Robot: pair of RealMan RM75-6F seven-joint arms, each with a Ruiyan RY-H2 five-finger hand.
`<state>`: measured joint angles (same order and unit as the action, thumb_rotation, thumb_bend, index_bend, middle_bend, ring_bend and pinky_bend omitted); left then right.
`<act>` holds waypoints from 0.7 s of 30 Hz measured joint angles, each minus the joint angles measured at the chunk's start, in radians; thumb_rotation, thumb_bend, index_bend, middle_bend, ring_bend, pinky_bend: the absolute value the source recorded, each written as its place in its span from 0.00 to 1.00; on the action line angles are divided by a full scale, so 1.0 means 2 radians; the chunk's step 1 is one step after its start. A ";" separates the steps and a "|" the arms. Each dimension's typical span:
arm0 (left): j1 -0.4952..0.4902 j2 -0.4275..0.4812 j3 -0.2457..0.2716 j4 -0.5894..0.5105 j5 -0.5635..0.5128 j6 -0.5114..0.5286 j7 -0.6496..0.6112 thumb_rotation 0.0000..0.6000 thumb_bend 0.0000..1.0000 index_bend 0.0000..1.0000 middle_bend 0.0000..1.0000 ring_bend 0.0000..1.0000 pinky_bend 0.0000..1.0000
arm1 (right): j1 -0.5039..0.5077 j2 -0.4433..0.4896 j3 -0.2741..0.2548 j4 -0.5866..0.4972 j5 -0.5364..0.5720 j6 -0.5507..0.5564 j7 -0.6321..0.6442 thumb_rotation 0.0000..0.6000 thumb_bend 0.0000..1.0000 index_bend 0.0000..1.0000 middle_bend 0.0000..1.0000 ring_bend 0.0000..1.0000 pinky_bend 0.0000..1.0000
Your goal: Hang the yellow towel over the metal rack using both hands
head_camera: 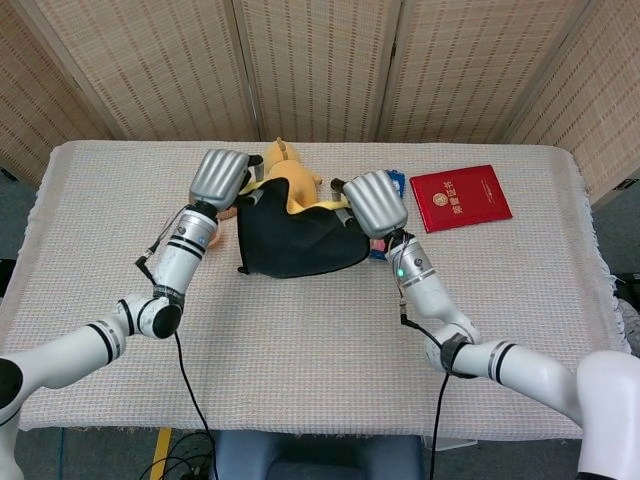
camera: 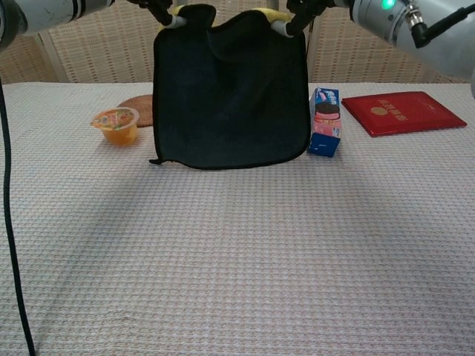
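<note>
The table (camera: 245, 282) is wearing a pale waffle-weave cloth that is hanging over its edges, and behind it woven folding screens (head_camera: 310, 65) are closing off the far side of the room.

Both hands are holding the towel (camera: 230, 96) up by its top corners above the far middle of the table. The left hand (head_camera: 222, 178) is pinching the left corner, its fingers clamped on the fabric; the right hand (head_camera: 374, 202) is doing the same at the right corner. The towel is hanging flat and nearly square toward the chest camera (the side facing it is black, with yellow showing only along the top edge by the fingers). Its bottom hem is hanging just over the cloth. The rack is hidden behind the towel, so I cannot tell whether they are touching.

A yellow plush toy (head_camera: 285, 172) is sitting just beyond the towel. To the left, a small cup of orange jelly (camera: 118, 125) is standing near a round woven coaster (camera: 139, 110). To the right, a blue snack box (camera: 324, 122) is lying flat just beside the towel's edge, and a red booklet (head_camera: 459, 197) is lying flat farther right.
</note>
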<state>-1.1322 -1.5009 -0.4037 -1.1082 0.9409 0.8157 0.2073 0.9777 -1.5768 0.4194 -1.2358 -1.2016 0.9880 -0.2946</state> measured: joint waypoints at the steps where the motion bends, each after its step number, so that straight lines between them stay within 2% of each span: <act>1: -0.002 -0.003 0.001 0.008 0.000 0.000 0.001 1.00 0.41 0.72 0.99 0.87 1.00 | 0.003 -0.004 0.000 0.005 0.002 -0.001 0.000 1.00 0.48 0.71 1.00 1.00 1.00; 10: -0.008 -0.019 0.002 0.064 -0.021 -0.008 0.011 1.00 0.41 0.72 0.99 0.87 1.00 | 0.030 -0.030 0.005 0.045 0.009 -0.006 0.024 1.00 0.48 0.71 1.00 1.00 1.00; 21: -0.004 -0.017 -0.002 0.078 -0.037 -0.023 0.001 1.00 0.41 0.72 0.99 0.87 1.00 | 0.055 -0.050 0.004 0.089 0.014 -0.013 0.019 1.00 0.48 0.71 1.00 1.00 1.00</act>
<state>-1.1403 -1.5358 -0.4075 -0.9516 0.8661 0.7689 0.2102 1.0874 -1.6778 0.4271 -1.0582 -1.1744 0.9625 -0.2561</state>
